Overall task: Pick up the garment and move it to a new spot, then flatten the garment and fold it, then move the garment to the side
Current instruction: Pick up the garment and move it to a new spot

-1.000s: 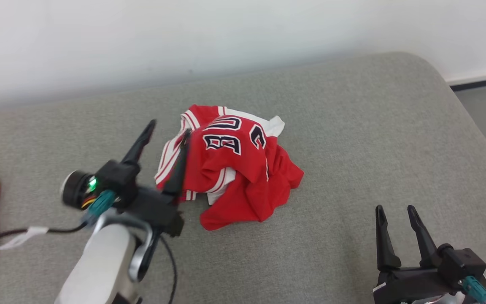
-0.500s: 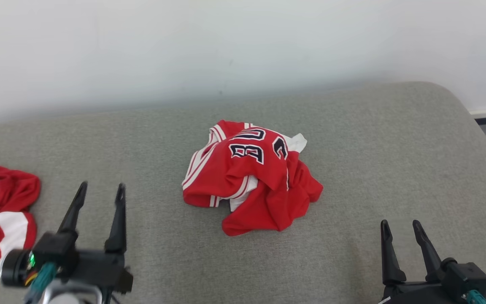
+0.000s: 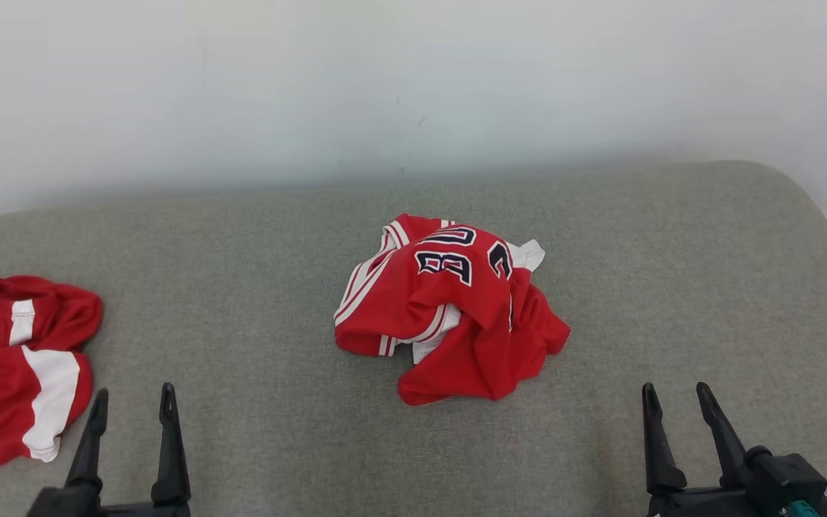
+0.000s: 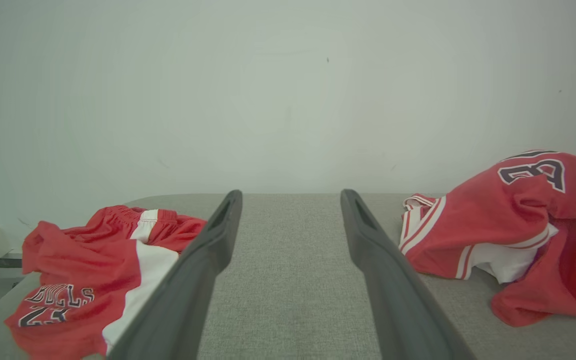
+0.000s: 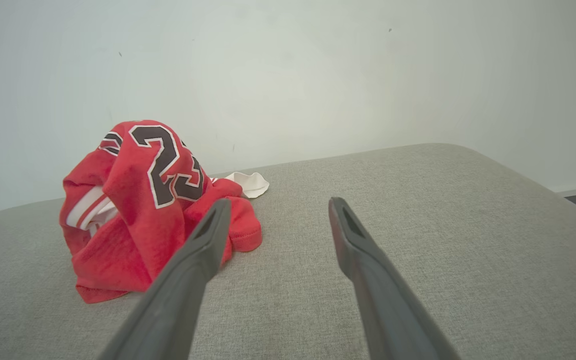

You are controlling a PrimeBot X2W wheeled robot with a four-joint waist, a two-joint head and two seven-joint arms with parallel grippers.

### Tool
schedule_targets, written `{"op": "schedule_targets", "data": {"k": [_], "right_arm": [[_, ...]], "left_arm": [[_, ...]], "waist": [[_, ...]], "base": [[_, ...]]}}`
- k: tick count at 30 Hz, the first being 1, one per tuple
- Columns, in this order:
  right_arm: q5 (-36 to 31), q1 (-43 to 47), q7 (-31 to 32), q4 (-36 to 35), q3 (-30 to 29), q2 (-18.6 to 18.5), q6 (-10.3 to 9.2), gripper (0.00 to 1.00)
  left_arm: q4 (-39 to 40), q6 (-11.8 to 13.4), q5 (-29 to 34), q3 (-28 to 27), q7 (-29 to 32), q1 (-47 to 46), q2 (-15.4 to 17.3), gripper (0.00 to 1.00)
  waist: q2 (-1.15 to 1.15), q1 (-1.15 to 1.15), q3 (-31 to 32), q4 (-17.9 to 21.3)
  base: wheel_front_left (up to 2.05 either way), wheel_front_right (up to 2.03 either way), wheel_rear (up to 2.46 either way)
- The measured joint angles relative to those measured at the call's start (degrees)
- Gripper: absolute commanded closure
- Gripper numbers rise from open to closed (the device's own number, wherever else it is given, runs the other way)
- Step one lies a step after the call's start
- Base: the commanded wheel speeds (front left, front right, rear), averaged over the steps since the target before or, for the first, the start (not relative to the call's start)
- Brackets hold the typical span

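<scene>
Head view: spotted a crumpled red-and-white mesh jersey [image 3: 456,309] heaped midway on grey fabric cushion [image 3: 672,273], well apart from left gripper [image 3: 133,391] and right gripper [image 3: 675,388], both spread wide and empty at near edge. Looks light, floppy, kinda slippery. Would pinch the striped hem [image 3: 360,283] on its left.

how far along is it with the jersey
Done: at most the first move. The jersey lies released in the middle of the grey cushion, crumpled in a heap. In hand: nothing. The left gripper and right gripper are open, empty and apart from it. Left: flattening, folding, then moving it to the side.
</scene>
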State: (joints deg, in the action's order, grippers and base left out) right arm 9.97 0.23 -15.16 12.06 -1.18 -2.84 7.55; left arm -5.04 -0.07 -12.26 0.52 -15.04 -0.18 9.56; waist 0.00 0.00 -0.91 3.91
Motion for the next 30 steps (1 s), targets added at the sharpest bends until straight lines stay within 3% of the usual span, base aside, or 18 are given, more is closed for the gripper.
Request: {"op": "schedule_targets", "data": {"k": [15,30], "right_arm": [[-0.48,0.21,0.0,-0.29,0.01,0.01,0.0,0.0],[-0.58,1.03,0.0,-0.26,0.43,0.0,0.0,0.0]], "left_arm": [[4.74,-4.63,4.83,-5.33,0.0,5.06,-5.36,0.0],[5.56,-6.57,6.79,-7.47,0.0,6.31,-6.36,0.0]], "waist": [[0.0,0.0,-0.01,-1.19],[0.0,0.0,-0.18,-1.0]], "base": [[0.0,0.0,0.0],[0.0,0.0,0.0]]}}
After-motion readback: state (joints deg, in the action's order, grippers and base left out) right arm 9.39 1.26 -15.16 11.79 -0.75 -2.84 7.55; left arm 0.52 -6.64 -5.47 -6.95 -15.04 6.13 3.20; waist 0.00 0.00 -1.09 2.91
